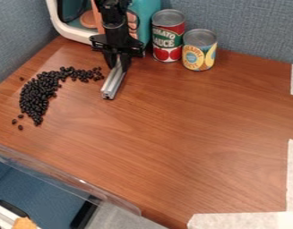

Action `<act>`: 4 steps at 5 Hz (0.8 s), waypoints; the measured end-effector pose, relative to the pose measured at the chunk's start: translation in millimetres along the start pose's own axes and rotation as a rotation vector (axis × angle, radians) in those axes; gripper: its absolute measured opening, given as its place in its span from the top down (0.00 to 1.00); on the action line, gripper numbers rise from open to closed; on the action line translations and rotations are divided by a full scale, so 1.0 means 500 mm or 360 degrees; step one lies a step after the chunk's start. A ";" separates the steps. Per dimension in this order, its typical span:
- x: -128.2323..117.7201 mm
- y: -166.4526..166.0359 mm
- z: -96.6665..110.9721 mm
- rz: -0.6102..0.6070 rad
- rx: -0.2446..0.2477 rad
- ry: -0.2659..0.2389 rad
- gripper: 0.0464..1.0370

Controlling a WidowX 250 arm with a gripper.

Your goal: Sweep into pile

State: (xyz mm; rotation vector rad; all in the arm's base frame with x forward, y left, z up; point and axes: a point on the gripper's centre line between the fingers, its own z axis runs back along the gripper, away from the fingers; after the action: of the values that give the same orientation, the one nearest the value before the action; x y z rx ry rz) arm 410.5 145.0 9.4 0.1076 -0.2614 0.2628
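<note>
The black gripper hangs down at the upper left of the table, shut on a silver metal bar. This bar slants toward the camera, its near end low over or on the wood; which of the two, I cannot tell. Left of the bar, black beans lie in a curved band, thick at the left and thinner toward the bar. A few loose beans sit apart at the lower left, and one more is near the upper left of the band.
A tomato sauce can and a shorter yellow-labelled can stand right of the gripper at the back. Behind the arm is a white-framed teal object. A clear plastic edge borders the table at front left; pale tape marks the right and front.
</note>
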 end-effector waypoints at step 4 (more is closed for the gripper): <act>-0.081 0.112 0.009 0.0222 0.0191 0.0060 0.70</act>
State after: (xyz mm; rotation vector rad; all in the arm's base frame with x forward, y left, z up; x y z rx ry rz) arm 356.4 188.5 7.0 0.2032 -0.2157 0.4186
